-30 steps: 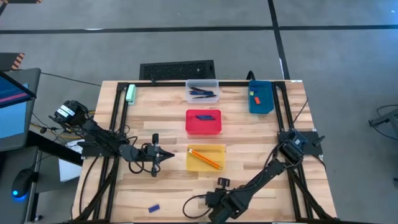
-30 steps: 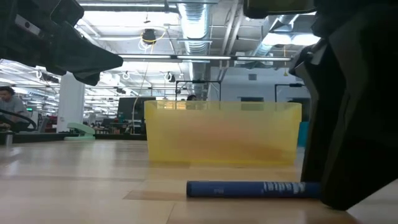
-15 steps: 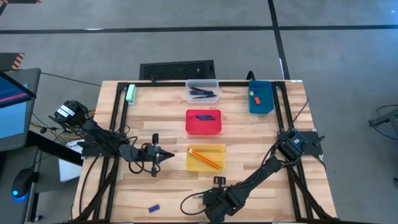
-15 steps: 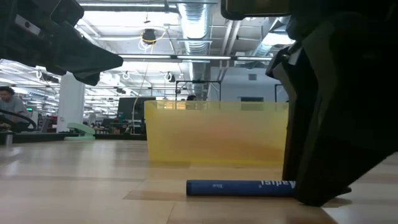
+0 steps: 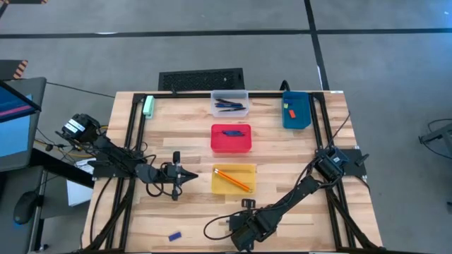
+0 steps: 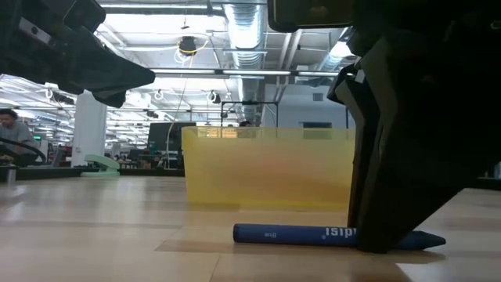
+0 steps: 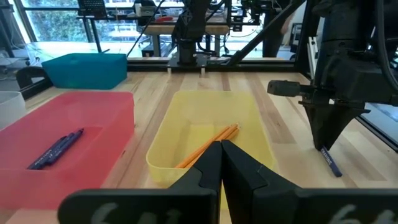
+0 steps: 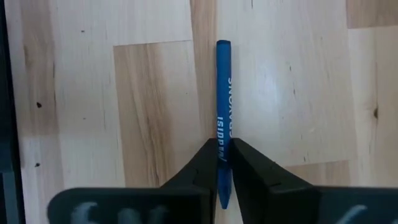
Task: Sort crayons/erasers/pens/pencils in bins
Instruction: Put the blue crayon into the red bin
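1. The tabletop (image 5: 176, 134) is pale wood planks inside a dark metal frame, standing on a grey concrete floor (image 5: 212, 49) crossed by dark lines.
2. The low view looks past the tabletop into a big workshop with ceiling ducts (image 6: 243, 19), strip lights and a person (image 6: 12, 129) seated at far left.
3. The right tool (image 8: 221, 165) is down at the near edge of the tabletop, its fingers narrowed onto a blue crayon (image 8: 223, 99) that lies flat on the wood and pokes out on both sides of them.
4. The left tool (image 7: 221, 165) hovers left of the yellow bin (image 5: 234, 178), fingers pressed together on nothing.
5. The yellow bin holds orange pencils (image 5: 233, 180); the red bin (image 5: 231, 138) behind it holds blue crayons (image 5: 231, 132); the clear bin (image 5: 229, 104) at the far edge holds dark pens (image 5: 229, 106); the blue bin (image 5: 296, 111) at far right holds two small erasers (image 5: 288, 109).
6. A blue eraser (image 5: 174, 236) lies alone at near left, and a pale green block (image 5: 149, 106) at far left.
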